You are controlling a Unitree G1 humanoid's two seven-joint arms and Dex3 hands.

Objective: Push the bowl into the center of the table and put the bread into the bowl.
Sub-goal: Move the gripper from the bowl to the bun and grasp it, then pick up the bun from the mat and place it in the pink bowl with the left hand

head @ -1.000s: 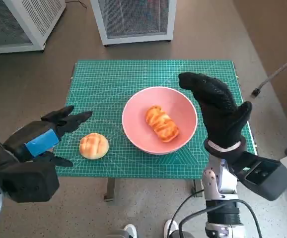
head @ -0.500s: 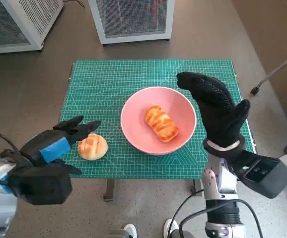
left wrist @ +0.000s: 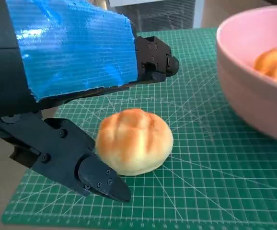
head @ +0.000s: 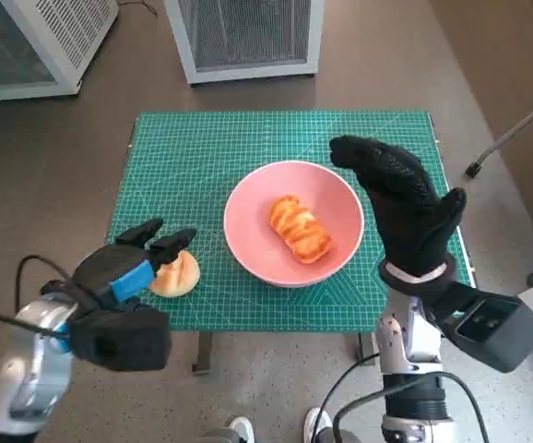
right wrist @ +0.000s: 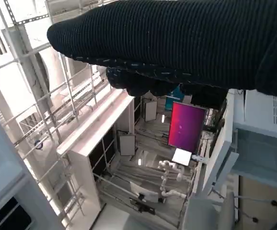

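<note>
worktop [head: 248,138] comes first by size, a small surface covered edge to edge by a green gridded cutting mat. pink bowl [head: 253,245] sits next, a little right of the middle, and it already holds one glazed twisted bread [head: 300,230] lying across its bottom. the bowl looks like a rigid, smooth-walled piece, probably light plastic or ceramic; it would likely slide easily on the mat if nudged low on its wall, and its position seems close enough to centre that little pushing is left.

right robot hand [head: 405,208], in the knitted glove, stands upright just beside the bowl's right rim, fingers spread and holding nothing; it is well above the rim and does not touch it.

left robot hand [head: 128,272] is at the near left corner, released, with its black fingers [left wrist: 93,175] apart on either side of the round bun [left wrist: 134,141]. in the left wrist view one finger lies just beside the bun's near side and another reaches over its far side, neither clearly pressing on it.

the round bun is the piece yet to go in. it rests on the mat, near left of the bowl and apart from it. it looks light, soft and springy, with a shiny scored crust that may be slightly slick. a gentle hold across its widest middle should serve; a hard squeeze would likely dent it or pop it loose.
</note>
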